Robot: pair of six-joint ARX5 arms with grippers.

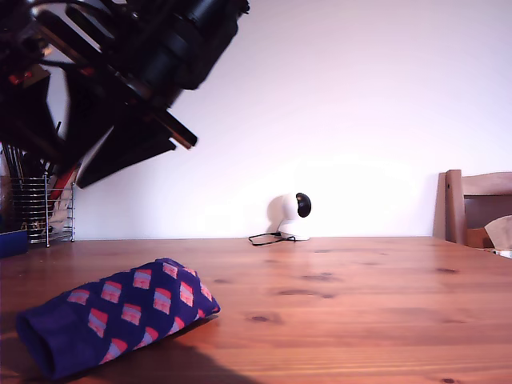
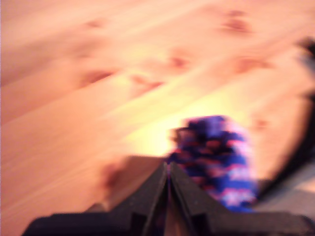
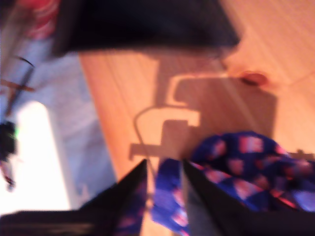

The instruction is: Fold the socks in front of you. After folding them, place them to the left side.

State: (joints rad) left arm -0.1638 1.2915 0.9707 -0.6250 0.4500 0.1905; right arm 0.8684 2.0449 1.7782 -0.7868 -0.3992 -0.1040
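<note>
The socks (image 1: 120, 316), a folded navy bundle checked with pink-red squares, lie on the wooden table (image 1: 360, 304) at the exterior view's lower left, their near end cut off by shadow. Both wrist views are badly blurred. My first gripper (image 2: 169, 173) hangs above the bundle, jaws pressed together on nothing. My second gripper (image 3: 165, 169) shows jaws slightly spread with sock fabric between them; whether they pinch it cannot be told.

first gripper (image 2: 168, 169) jaws pressed together; second gripper (image 3: 165, 169) jaws parted; an arm (image 1: 128, 72) raised.
</note>
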